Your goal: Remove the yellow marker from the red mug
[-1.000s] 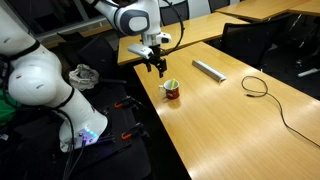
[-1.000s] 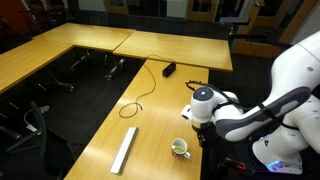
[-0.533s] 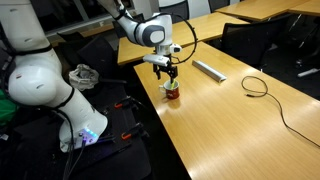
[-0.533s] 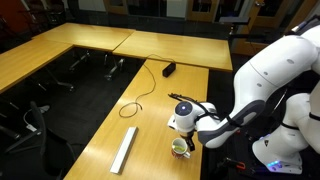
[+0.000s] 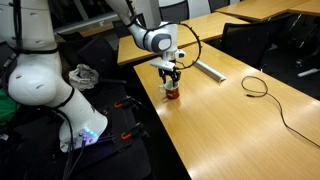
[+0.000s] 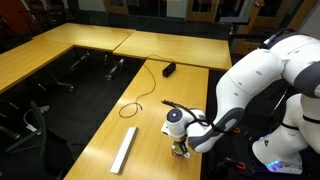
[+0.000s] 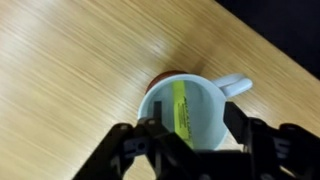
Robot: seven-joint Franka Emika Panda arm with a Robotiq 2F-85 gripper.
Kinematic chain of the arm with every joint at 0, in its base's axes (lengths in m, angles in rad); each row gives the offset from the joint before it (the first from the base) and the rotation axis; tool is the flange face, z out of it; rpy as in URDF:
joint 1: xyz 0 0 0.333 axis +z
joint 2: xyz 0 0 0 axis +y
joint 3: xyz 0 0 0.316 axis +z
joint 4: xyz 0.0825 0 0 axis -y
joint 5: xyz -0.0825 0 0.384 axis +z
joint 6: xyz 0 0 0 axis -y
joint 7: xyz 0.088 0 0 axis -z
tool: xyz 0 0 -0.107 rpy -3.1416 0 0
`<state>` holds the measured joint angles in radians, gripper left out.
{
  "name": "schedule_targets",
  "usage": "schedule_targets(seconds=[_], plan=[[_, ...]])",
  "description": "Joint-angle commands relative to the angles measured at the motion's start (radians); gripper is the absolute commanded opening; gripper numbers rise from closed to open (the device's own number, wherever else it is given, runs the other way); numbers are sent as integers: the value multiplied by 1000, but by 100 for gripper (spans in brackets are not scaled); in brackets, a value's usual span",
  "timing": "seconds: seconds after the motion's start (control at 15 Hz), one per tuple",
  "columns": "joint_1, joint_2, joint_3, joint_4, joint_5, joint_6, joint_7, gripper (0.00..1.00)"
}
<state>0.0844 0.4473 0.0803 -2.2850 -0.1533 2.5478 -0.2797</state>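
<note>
We are judging the task as barely begun. The short, pale yellow-green marker is leaning inside the small red mug with the whitish inside and is not yet lifted. The black two-fingered pincer is hovering straight above the mug's mouth. Its fingers are partly open and closing to the left and right of the marker and gripping nothing. What we are expecting to remain is everything that matters: lowering, closing on the marker, drawing it up and out, and setting it down apart from the mug.

In an exterior view the mug is standing near the left edge of a long, light wooden worktop. A grey flat bar is lying to its right and a little farther back. A thin black cable is looping farther right again. Around it we are seeing an office-like room with more pale wooden tables, dark chairs and a dark floor.
</note>
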Motion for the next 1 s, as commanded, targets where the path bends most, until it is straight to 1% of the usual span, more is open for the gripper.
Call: schedule_targets(seconds=[0.0,0.07,0.13,0.2,0.27,0.33,0.4,0.47,0.53,0.6,0.67,0.8,0.87,0.93], plan=[[-18,38,14,24,-5,45,-6,63],[-16,49,13,31,-7,53,-1,60],[-14,59,13,36,-8,61,2,55],[-15,68,14,41,-5,67,4,55],[-14,77,15,47,-4,71,7,52],[-12,85,15,51,-4,76,13,51],[-10,93,13,56,-5,81,18,48],[-8,102,11,61,-5,87,26,46],[-8,107,9,63,-6,92,29,30],[-6,110,5,63,-11,103,33,22],[-8,110,6,63,-10,106,30,18],[-14,93,14,49,-12,106,11,1],[-16,74,17,35,-14,97,1,0],[-12,60,15,27,-20,88,1,5]])
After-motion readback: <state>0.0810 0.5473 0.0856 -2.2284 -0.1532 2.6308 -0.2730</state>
